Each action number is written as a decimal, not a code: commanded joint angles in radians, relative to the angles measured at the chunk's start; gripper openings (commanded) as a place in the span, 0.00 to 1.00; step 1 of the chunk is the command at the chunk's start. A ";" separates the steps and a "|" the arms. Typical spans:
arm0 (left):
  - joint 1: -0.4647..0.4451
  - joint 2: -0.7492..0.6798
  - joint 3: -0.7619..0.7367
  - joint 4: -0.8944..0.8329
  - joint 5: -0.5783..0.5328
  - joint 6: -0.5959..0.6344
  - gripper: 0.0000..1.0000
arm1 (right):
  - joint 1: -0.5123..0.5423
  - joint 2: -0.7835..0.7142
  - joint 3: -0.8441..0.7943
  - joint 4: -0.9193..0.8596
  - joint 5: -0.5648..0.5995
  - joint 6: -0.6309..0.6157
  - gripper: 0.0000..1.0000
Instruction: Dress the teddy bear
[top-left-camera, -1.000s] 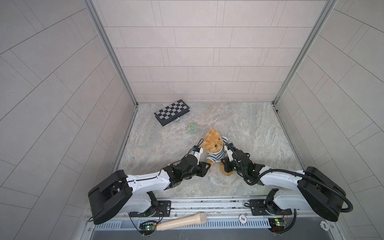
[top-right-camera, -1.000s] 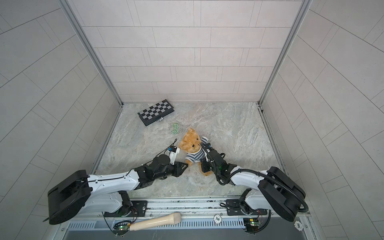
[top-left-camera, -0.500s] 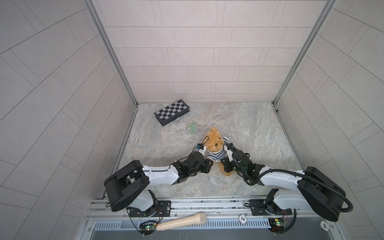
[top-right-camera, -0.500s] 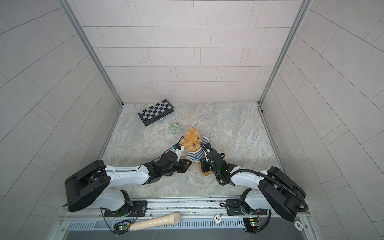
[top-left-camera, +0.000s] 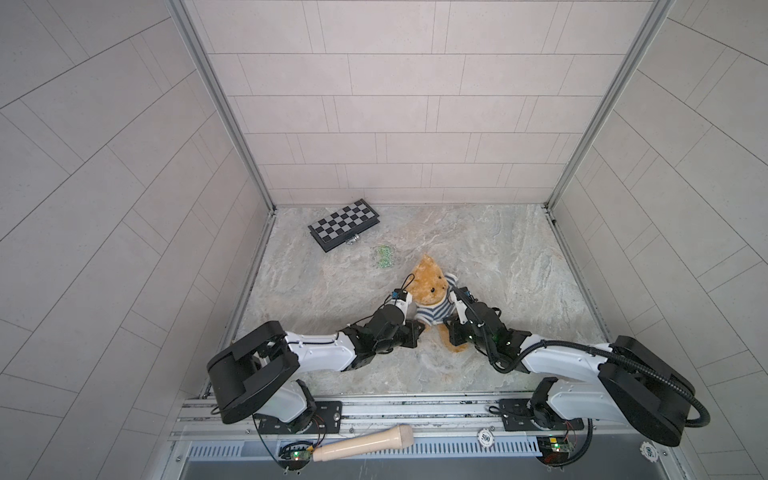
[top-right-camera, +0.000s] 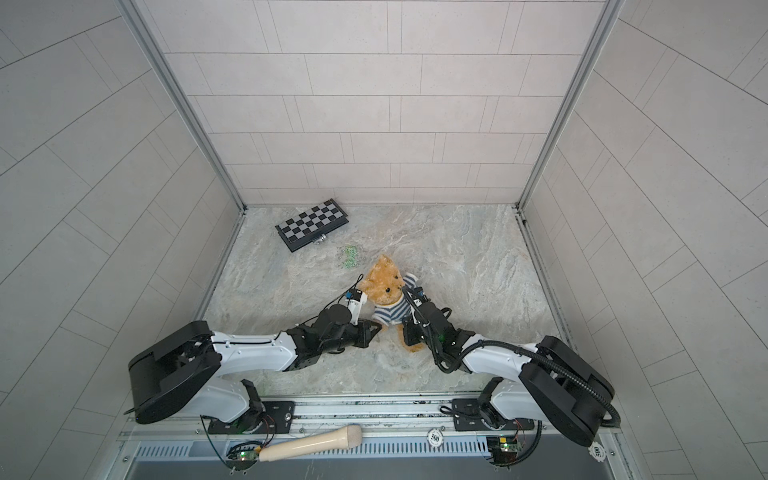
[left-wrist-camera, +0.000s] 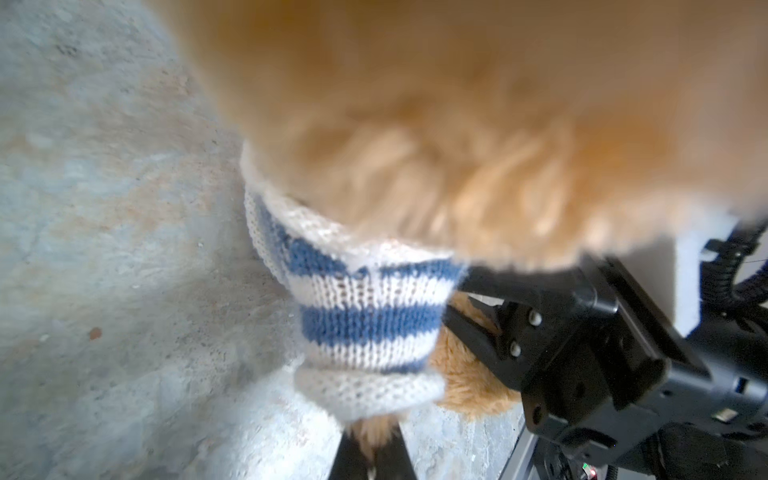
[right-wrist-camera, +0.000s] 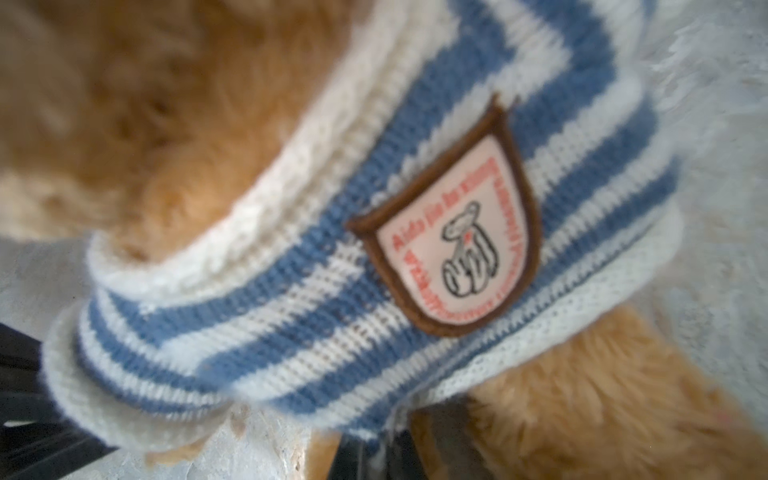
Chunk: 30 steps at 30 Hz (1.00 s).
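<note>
- Teddy bear (top-left-camera: 430, 284) lay on its back near the middle of the marble surface (top-left-camera: 519, 257), with a tool at each side.
- Left tool (left-wrist-camera: 374, 457) had just gone from partly open to closed. The left wrist view showed golden fur pinched between its jaws, just past the sleeve cuff (left-wrist-camera: 370, 386). As far as the blur allowed, this was the bear's paw.
- Over the same second the left arm had moved a little forward, its tool already at the bear's side.
- Right tool (right-wrist-camera: 376, 457) had not changed. It stayed clamped narrow on the lower hem of the striped sweater (right-wrist-camera: 291, 266), below the sewn badge (right-wrist-camera: 453, 245).
- The sweater already covered the neck and chest, and one arm was through a sleeve, so the dressing looked mostly done. The fresh grip on the paw probably prepared a pull to seat that sleeve while the hem was held.
- In both top views the two arms lay low and stretched out over the surface, forearms almost level. They converged on the bear from the near edge, the left from its own side and the right from the opposite side.
- Whether the bear's other arm was in its sleeve could not be told.
</note>
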 joint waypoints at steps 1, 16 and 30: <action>0.035 -0.050 -0.042 -0.043 0.077 0.046 0.00 | -0.002 -0.061 -0.022 -0.011 0.081 -0.021 0.00; 0.068 -0.108 -0.051 -0.061 0.132 0.084 0.00 | 0.001 -0.163 0.005 -0.098 0.034 -0.051 0.32; 0.069 -0.119 -0.030 -0.085 0.137 0.096 0.00 | 0.118 -0.124 0.169 -0.208 0.146 -0.192 0.49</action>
